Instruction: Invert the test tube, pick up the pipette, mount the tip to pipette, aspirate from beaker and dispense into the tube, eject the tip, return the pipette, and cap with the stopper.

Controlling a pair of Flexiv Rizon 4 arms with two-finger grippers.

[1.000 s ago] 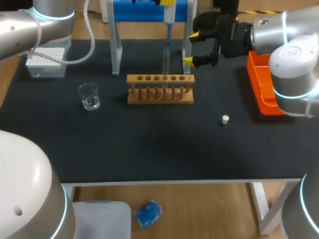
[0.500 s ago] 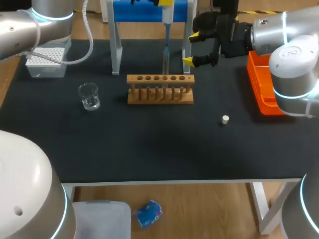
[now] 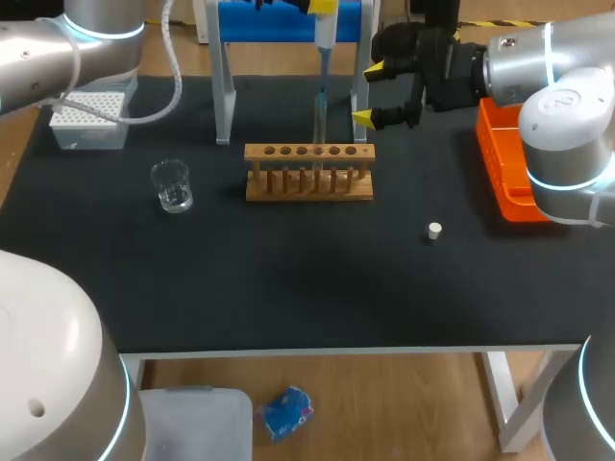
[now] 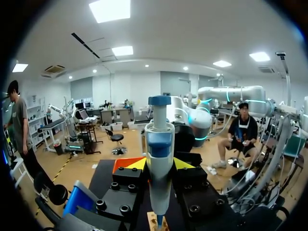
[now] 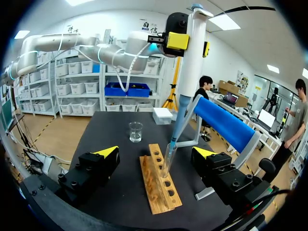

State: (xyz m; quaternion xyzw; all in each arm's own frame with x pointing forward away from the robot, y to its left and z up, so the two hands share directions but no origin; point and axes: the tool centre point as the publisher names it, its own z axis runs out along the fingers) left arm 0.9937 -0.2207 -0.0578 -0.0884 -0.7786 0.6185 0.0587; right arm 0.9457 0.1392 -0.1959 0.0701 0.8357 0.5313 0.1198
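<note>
1. Head view: my left arm comes in from the far left corner. My left tool (image 4: 160, 166) sits high at the far edge of the worktop (image 3: 288, 288). It is clamped on the pipette (image 5: 191, 67), with one yellow-tipped finger on each side of the white body.
2. The pipette hangs upright with its plunger up, just in front of the blue stand (image 3: 279, 19). Its slim lower end reaches down into the mouth of the test tube (image 5: 168, 159).
3. The test tube stands upright, open end up, in one of the middle holes of the wooden rack (image 3: 309, 182). The rack sits across the middle of the worktop.
4. My right tool (image 3: 368, 93) has its fingers wide apart and holds nothing. It hovers just to the right of the pipette and the test tube, near the far right end of the rack, touching none of them. In the right wrist view the rack and tube lie ahead of it, in the gap between the two yellow tips.
5. The glass beaker (image 3: 172, 185) stands upright on the worktop to the left of the rack, apart from it. I cannot tell its fill level.
6. The small white stopper (image 3: 434, 230) lies on the worktop, right of the rack and nearer to me. It is well apart from both tools.
7. The white tip box (image 3: 91, 115) sits at the far left corner below my left arm. The orange bin (image 3: 504, 178) sits at the right edge beside my right arm.
</note>
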